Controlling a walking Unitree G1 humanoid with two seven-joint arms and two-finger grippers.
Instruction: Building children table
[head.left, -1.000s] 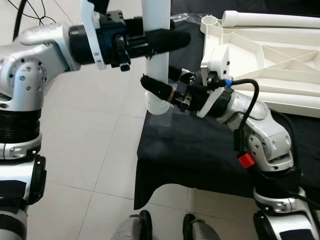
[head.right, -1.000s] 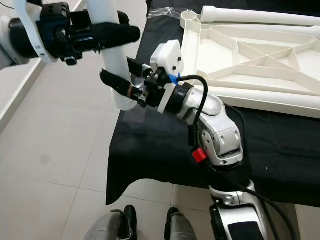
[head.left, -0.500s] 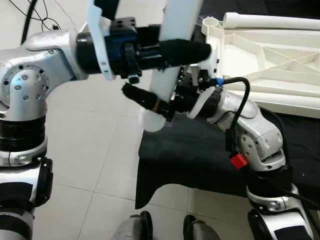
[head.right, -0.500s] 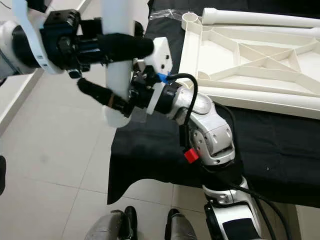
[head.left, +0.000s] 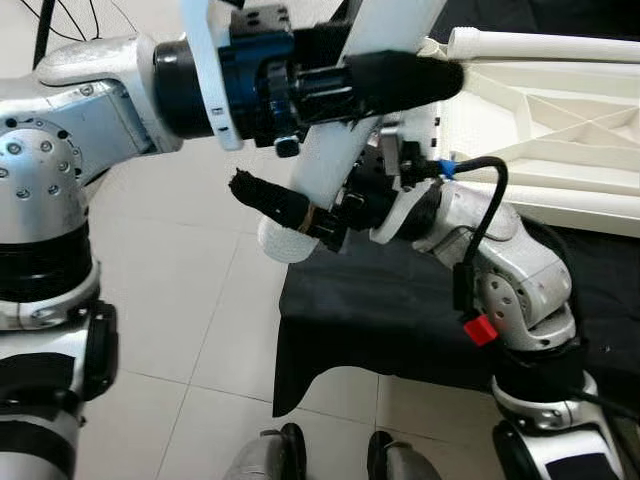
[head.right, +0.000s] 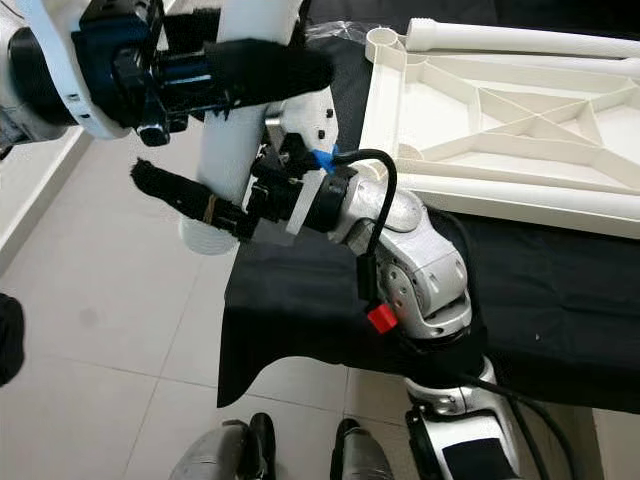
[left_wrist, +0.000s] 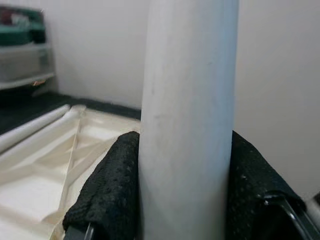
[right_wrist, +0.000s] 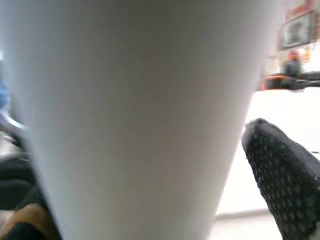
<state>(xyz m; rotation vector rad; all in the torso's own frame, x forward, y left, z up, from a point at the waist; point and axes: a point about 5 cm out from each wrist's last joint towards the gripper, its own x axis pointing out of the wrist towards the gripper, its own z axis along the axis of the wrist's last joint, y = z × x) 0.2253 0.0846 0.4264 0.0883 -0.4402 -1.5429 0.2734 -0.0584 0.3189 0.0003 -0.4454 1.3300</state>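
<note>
Left claw (head.left: 400, 80), at the upper centre of the left eye view, is being kept clamped on the white table leg (head.left: 335, 150), which is being held tilted, its lower end (head.left: 285, 240) hanging over the tiled floor (head.left: 190, 300) at centre left. Right claw (head.left: 290, 205) is being pressed to the same leg lower down, one black finger lying across its front; it appears to be open around the leg, though the far finger is being hidden. At the upper right, the overturned tabletop (head.left: 540, 110) is lying on the black-draped desk (head.left: 400, 300), with another leg (head.left: 540, 42) resting along its far edge.

In the right eye view, the corner socket (head.right: 385, 40) of the tabletop is being shown at the upper centre, well apart from the held leg (head.right: 235, 150).

In the left wrist view, the leg (left_wrist: 187, 120) is being squeezed between both padded fingers (left_wrist: 107, 185) at the frame's centre.

In the right wrist view, the leg (right_wrist: 135, 115) is being seen as a blur, with one fingertip (right_wrist: 280, 175) at the lower right.

A slip could be caused by the two claws twisting against each other, or the socket could be missed because of the tilt. The leg's upper end is being cut off by the frame.
</note>
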